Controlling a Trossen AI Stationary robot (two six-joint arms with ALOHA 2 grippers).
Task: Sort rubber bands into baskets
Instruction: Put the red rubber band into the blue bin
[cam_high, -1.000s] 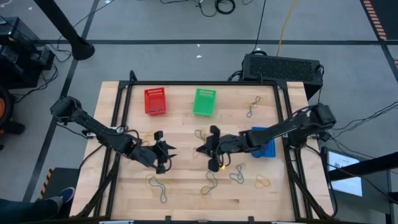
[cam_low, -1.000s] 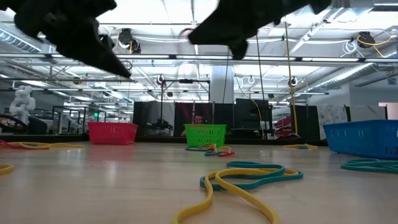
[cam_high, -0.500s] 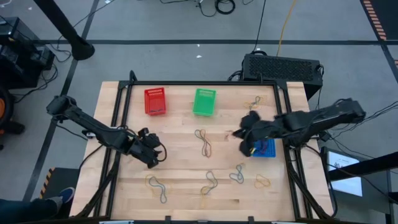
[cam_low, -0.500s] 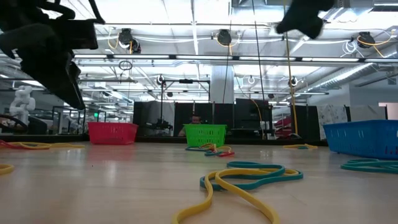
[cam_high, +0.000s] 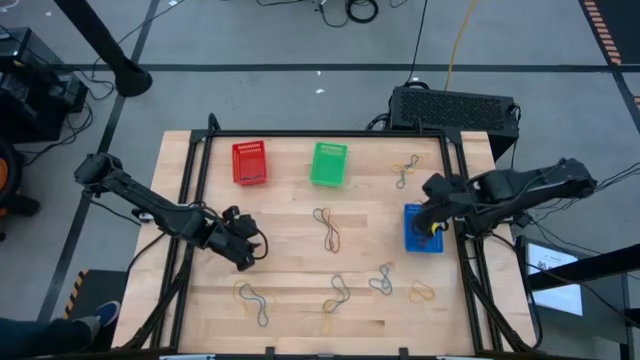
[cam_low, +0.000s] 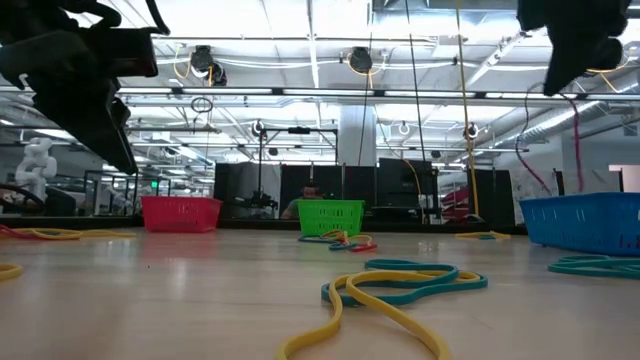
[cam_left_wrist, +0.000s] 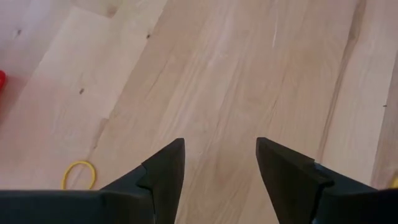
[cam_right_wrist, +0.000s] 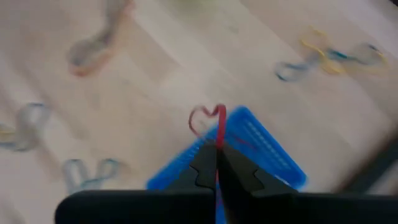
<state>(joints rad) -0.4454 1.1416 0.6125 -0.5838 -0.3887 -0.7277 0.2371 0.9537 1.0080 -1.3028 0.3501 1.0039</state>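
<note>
My right gripper (cam_high: 432, 222) hangs over the blue basket (cam_high: 423, 240) at the table's right, shut on a thin red rubber band (cam_right_wrist: 205, 117). The red basket (cam_high: 249, 162) and green basket (cam_high: 328, 163) stand at the far side. My left gripper (cam_high: 250, 250) hovers open over bare wood at the left, its fingers (cam_left_wrist: 168, 168) apart with nothing between them. A small yellow band (cam_left_wrist: 78, 174) lies near it. Loose rubber bands lie on the table at the middle (cam_high: 328, 228), far right (cam_high: 405, 170) and near side (cam_high: 337, 293). My right gripper pinches the red rubber band's strand (cam_right_wrist: 219, 134) between its two fingertips, coming from above and slanting down. In the low view the band (cam_low: 577, 140) hangs slack below the fingers, above the blue basket (cam_low: 585, 220).
A black box (cam_high: 455, 105) stands beyond the table's far right corner. More bands lie near the front edge (cam_high: 252, 300), (cam_high: 382, 280), (cam_high: 422, 292); a yellow and a teal band (cam_low: 400, 285) lie close to the low camera. A loose bundle of bands lies between the arms.
My right gripper has gone from the table's middle toward the right edge and up, turning as it went, with the red band in its shut fingers; it now hangs over the blue basket. My left gripper tipped and turned a little at first, then kept still.
</note>
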